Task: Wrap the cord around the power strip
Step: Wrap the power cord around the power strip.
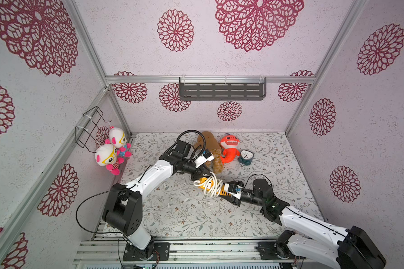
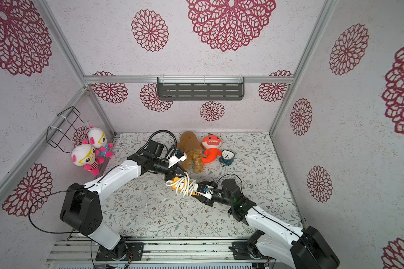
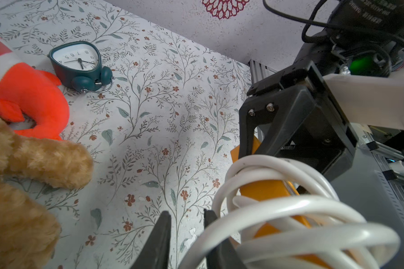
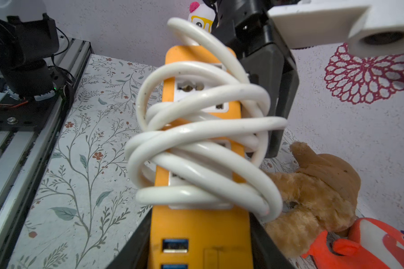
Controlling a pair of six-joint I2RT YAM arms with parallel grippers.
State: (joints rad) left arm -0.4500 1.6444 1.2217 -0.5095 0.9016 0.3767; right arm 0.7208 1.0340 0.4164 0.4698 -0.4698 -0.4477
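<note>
cord (image 4: 205,131) loops around power strip (image 4: 201,233) gripped by the right tool (image 4: 201,215)

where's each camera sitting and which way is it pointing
Both top views: high above the arm bases, looking down at the table; both arms show whole.
Left wrist: on the left arm, looking past the left gripper toward the clock; its fingertips show.
Right wrist: on the right arm, looking along the power strip clamped in the right gripper; its fingers show.
Shared: both wrist views see the cord coiled round the power strip.

Cord (image 1: 210,186) around power strip (image 1: 224,192), clock (image 1: 245,157) behind
</note>
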